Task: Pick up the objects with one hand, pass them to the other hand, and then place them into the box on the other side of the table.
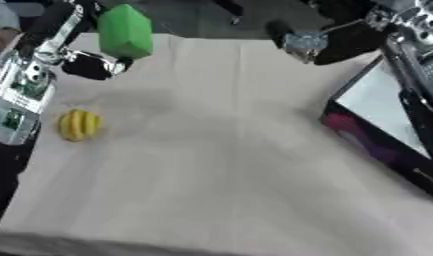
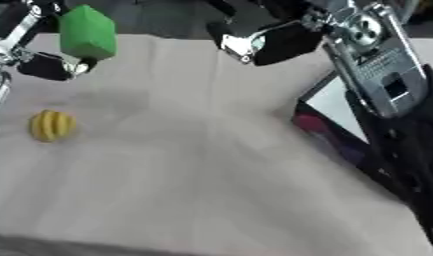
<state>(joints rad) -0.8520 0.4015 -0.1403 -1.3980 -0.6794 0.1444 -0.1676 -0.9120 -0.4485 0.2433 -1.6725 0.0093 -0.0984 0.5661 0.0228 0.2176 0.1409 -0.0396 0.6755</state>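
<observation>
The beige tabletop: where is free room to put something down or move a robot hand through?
Bare beige tabletop runs from the yellow ridged fruit rightwards to the dark open box, and across the near side. It is crowded at the far edge: left robot hand with green block, right robot hand.

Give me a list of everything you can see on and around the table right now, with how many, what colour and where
Green block: one, bright green, far left, held up above the table in the left robot hand.
Yellow ribbed object: one, yellow, lying on the cloth at the left side.
Box: one, dark with a pale inside and a pink patch on its side, at the right edge.
Table cloth: one, beige, covering the table.
Left robot hand: one, black and silver, far left, fingers curled round the green block.
Right robot hand: one, black and silver, far right, raised above the table and holding nothing; its finger pose is unclear.
</observation>
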